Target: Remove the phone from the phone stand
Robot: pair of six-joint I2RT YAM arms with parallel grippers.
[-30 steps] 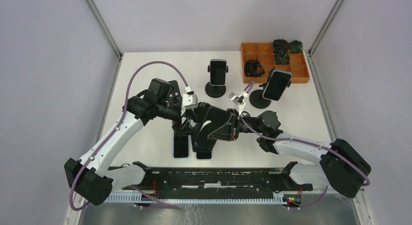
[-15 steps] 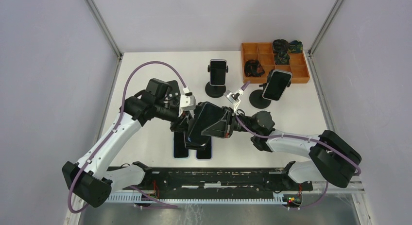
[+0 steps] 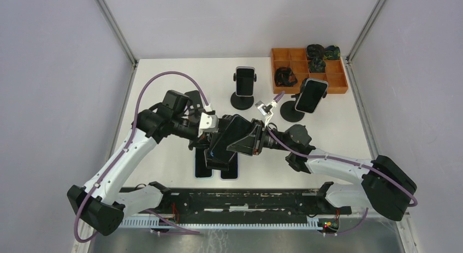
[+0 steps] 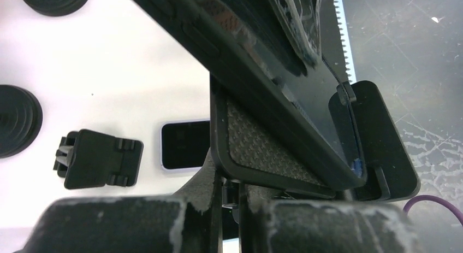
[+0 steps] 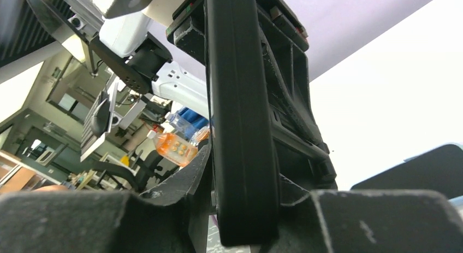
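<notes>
Left hand (image 3: 209,137): stand (image 4: 382,143); right hand (image 3: 256,140): phone (image 3: 232,133)

Both jaws clamped, left arm (image 3: 126,153) facing right arm (image 3: 333,164).

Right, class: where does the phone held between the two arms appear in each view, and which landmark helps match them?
Top external: phone, centre of frame, tilted.
Left wrist: phone, dark slab slanting from top left to right.
Right wrist: phone edge-on, upright, centre.
Landmark: flat phone on the table, in all three views.
</notes>
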